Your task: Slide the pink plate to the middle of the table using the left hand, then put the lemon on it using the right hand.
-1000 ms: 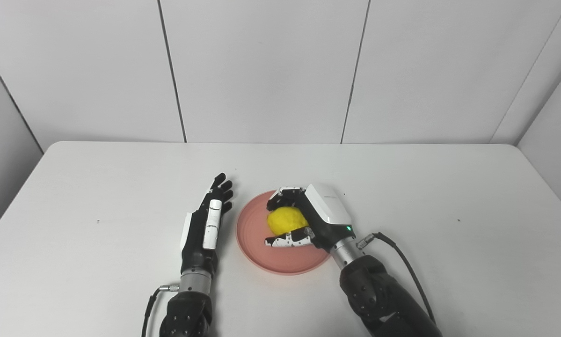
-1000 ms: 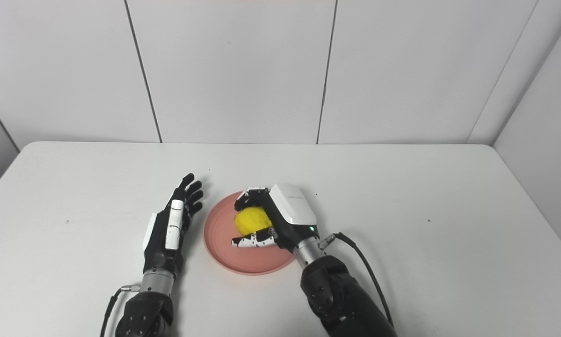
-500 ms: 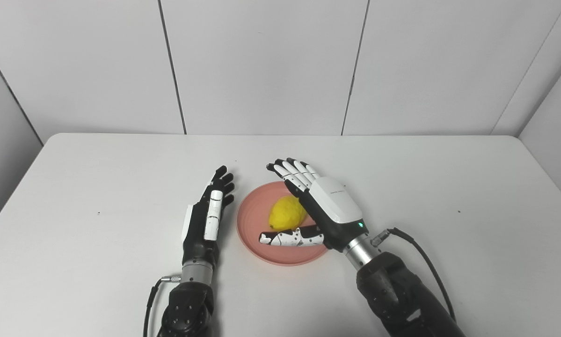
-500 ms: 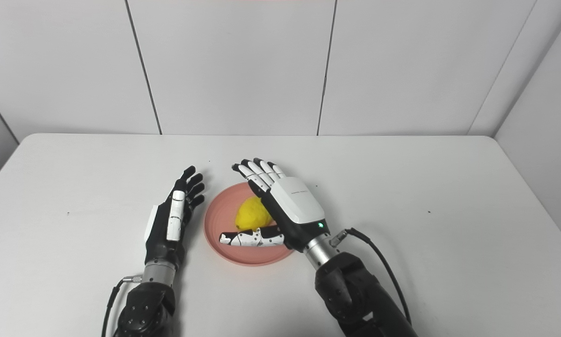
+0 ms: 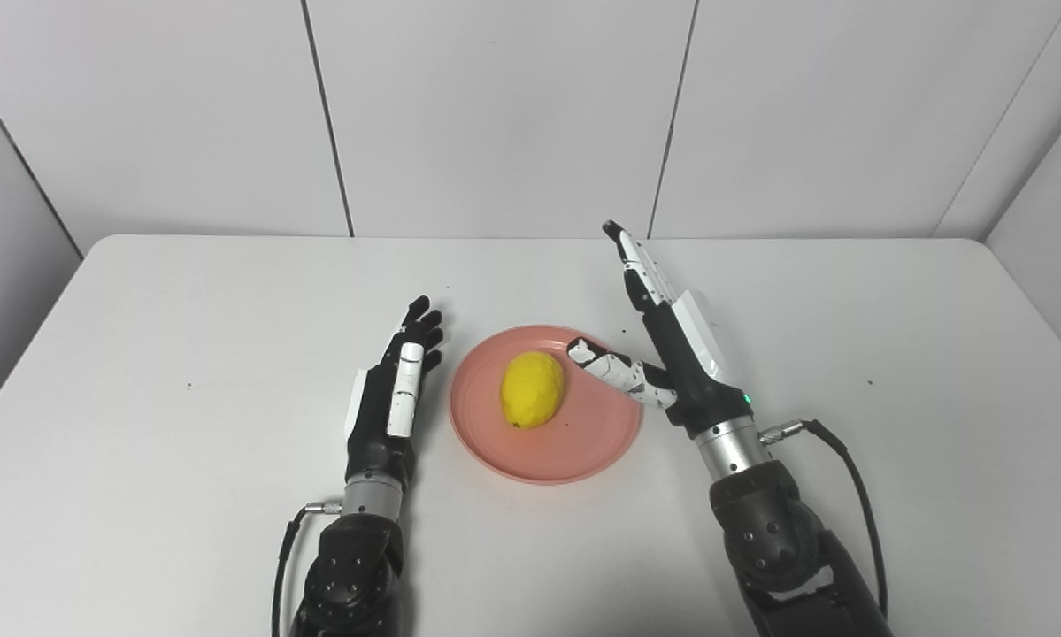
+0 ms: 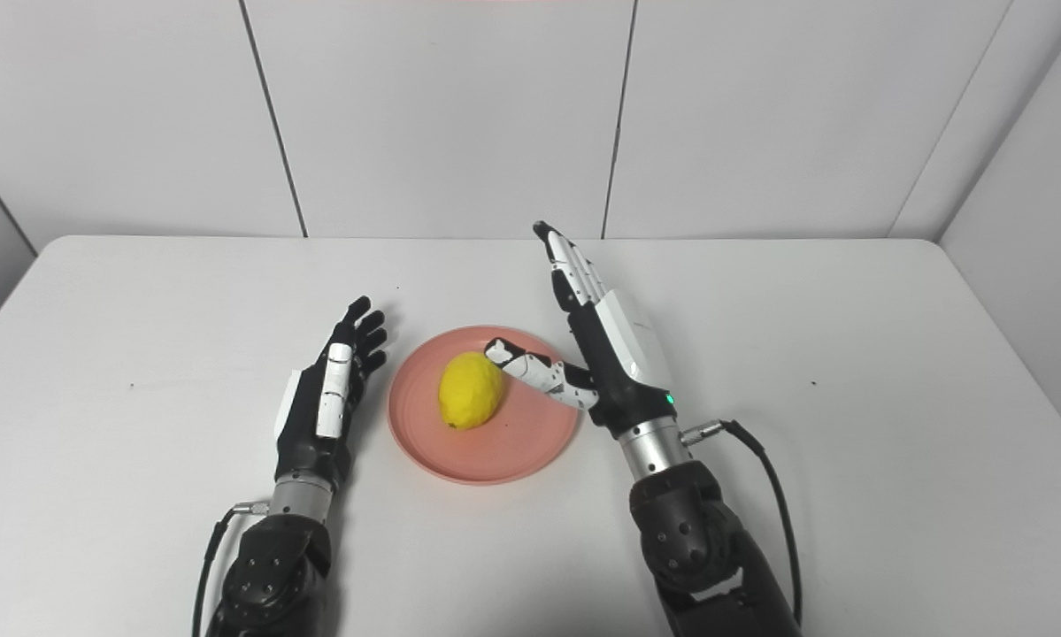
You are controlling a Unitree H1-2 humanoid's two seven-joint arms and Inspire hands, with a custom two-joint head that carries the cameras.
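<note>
The bumpy yellow lemon (image 5: pixel 532 402) lies on its side inside the round, shallow pink plate (image 5: pixel 583 451), a little left of the plate's centre, and nothing is touching it. The plate itself sits flat on the white tabletop (image 5: pixel 141 354), roughly midway between the table's left and right edges and somewhat toward the near side.

The right robot hand (image 5: pixel 672 341) holds nothing: its fingers are stretched straight and point up and away toward the back wall, and its thumb juts out to the left over the plate's far right rim, near the lemon but apart from it. The palm stands beside the plate's right edge, raised off the surface as far as can be judged.

The left robot hand (image 5: pixel 390 389) is also empty, fingers extended and loosely spread, lying just beside the plate's left rim; whether it touches the rim cannot be told from either view.

Judged from how things lie, both parts of the task look done: the plate is in the middle region and the lemon rests on it, released. What seems left is only for the right robot hand to draw clear without its thumb brushing the lemon, which could roll on the smooth plate, and for both arms to retire
</note>
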